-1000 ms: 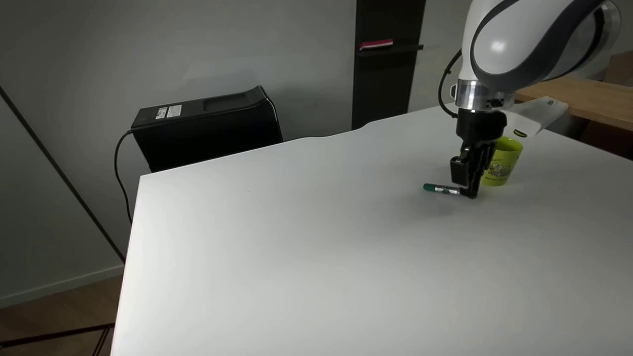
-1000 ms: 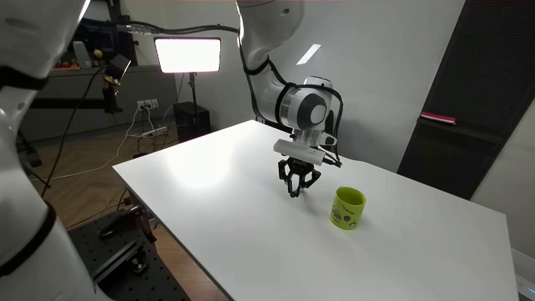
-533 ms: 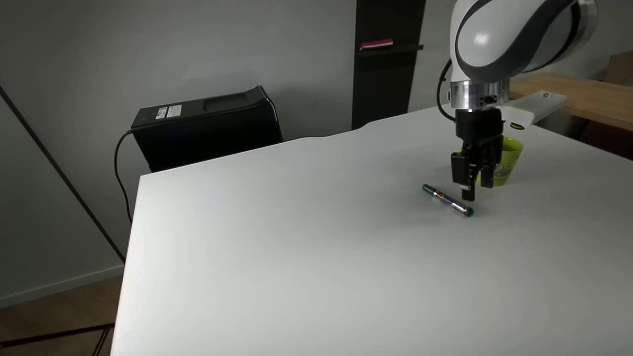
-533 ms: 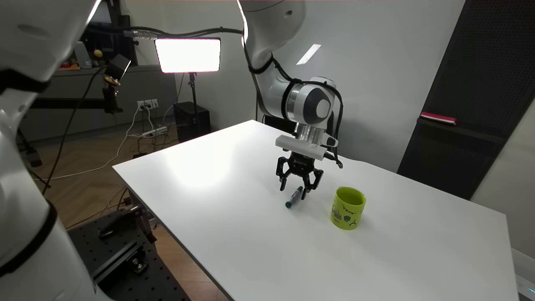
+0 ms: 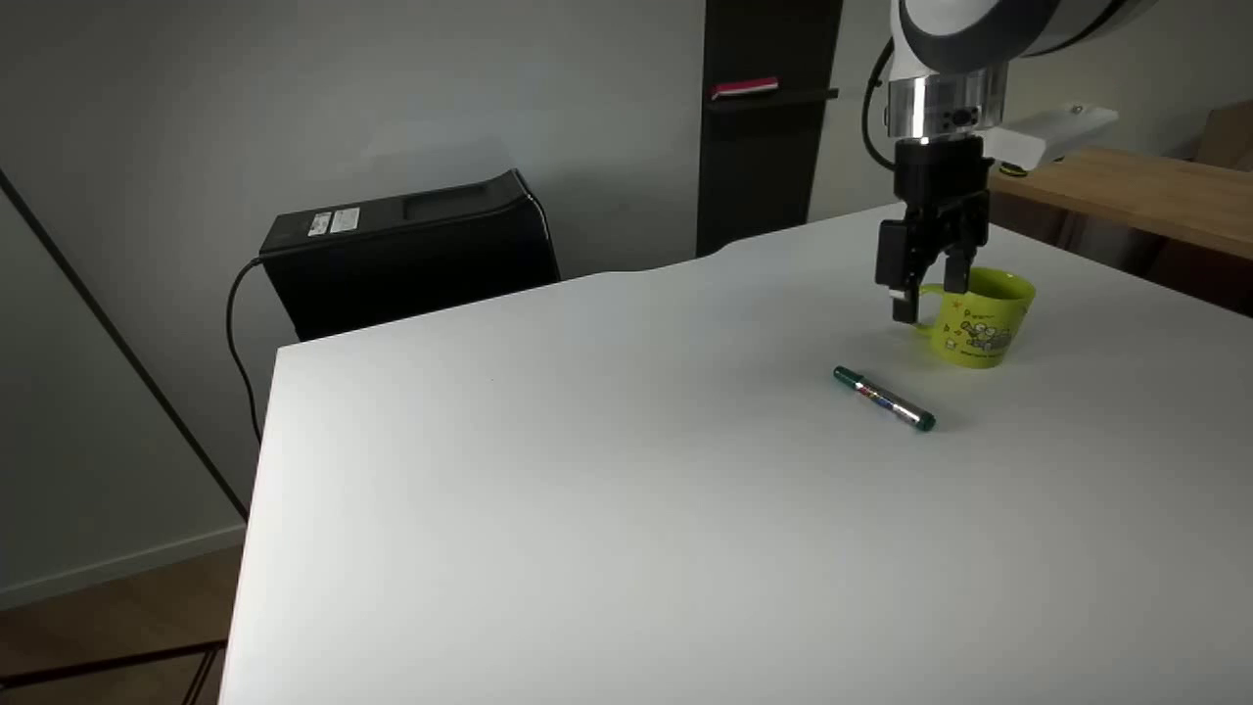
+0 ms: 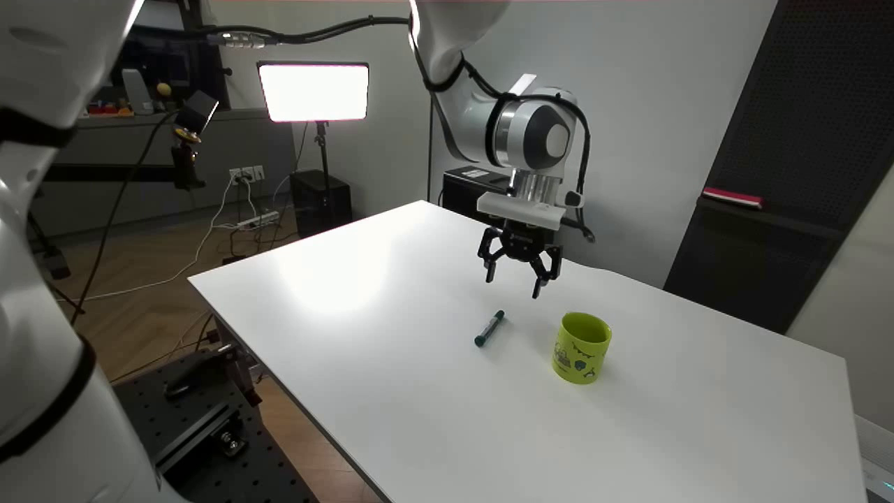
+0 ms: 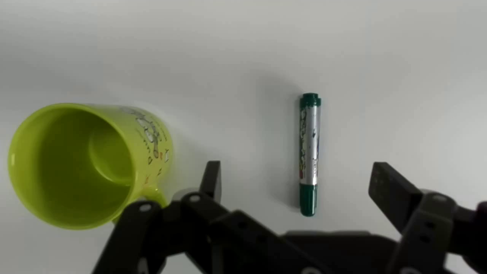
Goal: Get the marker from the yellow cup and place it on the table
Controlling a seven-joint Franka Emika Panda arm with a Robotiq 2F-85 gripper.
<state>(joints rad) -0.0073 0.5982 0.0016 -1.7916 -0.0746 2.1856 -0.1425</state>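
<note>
1. The job looks done to me: the slim marker, silver-barrelled with dark green ends, lies flat on the large plain white tabletop, outside the small glossy yellow-green mug and well apart from it

2. Above the surface hangs the black two-fingered gripper, fingers spread wide, nothing held; in the wrist view the marker shows in the gap between them, lower down

3. The mug would worry me most: one finger looks near its curved side handle. I can't judge the exact gap, but a dip or a swing that way might catch it and tip the mug

4. The marker's barrel seems round, so a brush from a low fingertip could set it rolling; every edge is well off, so a fall seems unlikely

5. For moving, straight up looks safest. Away from the mug the white surface runs broad, while past the wavy back edge a boxy black case would limit a long sweep of the white jointed arm
</note>
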